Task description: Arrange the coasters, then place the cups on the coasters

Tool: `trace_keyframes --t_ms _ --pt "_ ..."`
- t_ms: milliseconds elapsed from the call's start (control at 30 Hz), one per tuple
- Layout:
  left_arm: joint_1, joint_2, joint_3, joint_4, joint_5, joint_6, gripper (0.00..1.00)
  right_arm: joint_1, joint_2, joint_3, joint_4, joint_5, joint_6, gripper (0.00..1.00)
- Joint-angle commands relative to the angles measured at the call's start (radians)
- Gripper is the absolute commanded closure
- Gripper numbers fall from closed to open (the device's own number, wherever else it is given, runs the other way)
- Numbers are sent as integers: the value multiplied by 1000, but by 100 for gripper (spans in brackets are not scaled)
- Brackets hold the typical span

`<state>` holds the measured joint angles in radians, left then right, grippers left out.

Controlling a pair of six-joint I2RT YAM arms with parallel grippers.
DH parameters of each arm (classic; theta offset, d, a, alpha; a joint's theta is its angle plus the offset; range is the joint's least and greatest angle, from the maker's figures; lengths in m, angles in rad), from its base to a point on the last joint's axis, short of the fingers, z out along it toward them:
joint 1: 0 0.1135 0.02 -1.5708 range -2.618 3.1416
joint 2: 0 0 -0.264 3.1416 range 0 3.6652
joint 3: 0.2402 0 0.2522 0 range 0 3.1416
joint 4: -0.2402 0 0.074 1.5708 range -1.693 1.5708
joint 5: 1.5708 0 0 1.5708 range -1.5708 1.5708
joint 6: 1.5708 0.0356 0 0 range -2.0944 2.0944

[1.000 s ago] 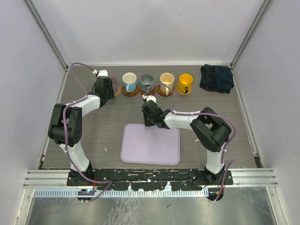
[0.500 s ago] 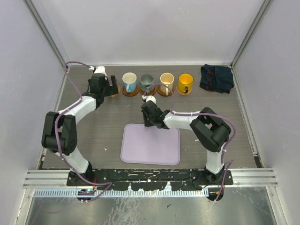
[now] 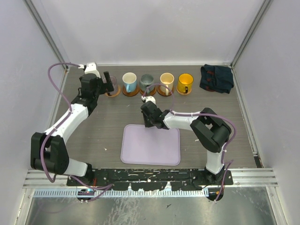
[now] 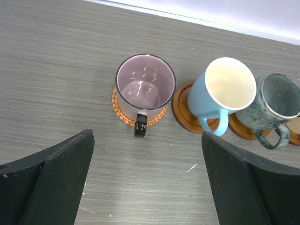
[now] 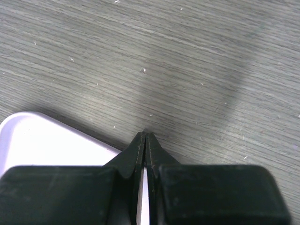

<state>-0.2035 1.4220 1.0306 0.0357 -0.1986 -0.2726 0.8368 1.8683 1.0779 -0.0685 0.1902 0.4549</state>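
L tool [image 4: 146,137] wide open, empty, over the mauve handled cup [image 4: 145,82], which sits on its round woven orange-brown coaster [image 4: 117,108] at the 9 o'clock end of the row by the desk's [image 3: 103,126] 12 o'clock edge. Looks like retreat step, so lift straight up first, since the handle pts at 6. Light blue cup [image 4: 229,84] just beside at 3 is the one to clip; R tool [image 5: 145,138] pinched shut, empty, at 12 edge of lavender rectangular tray [image 3: 150,145], dark blue cloth [image 3: 216,78] well apart at 2.

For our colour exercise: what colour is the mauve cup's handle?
The handle is glossy black; the left wrist view shows it best.
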Motion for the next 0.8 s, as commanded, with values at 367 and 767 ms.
trace_keyframes --t_ms 367,767 --pt "6 -89 -65 -22 -63 9 2 49 -27 -30 -73 15 11 90" --pt "6 -193 -83 -84 -110 22 2 11 -106 82 -107 212 -70 90"
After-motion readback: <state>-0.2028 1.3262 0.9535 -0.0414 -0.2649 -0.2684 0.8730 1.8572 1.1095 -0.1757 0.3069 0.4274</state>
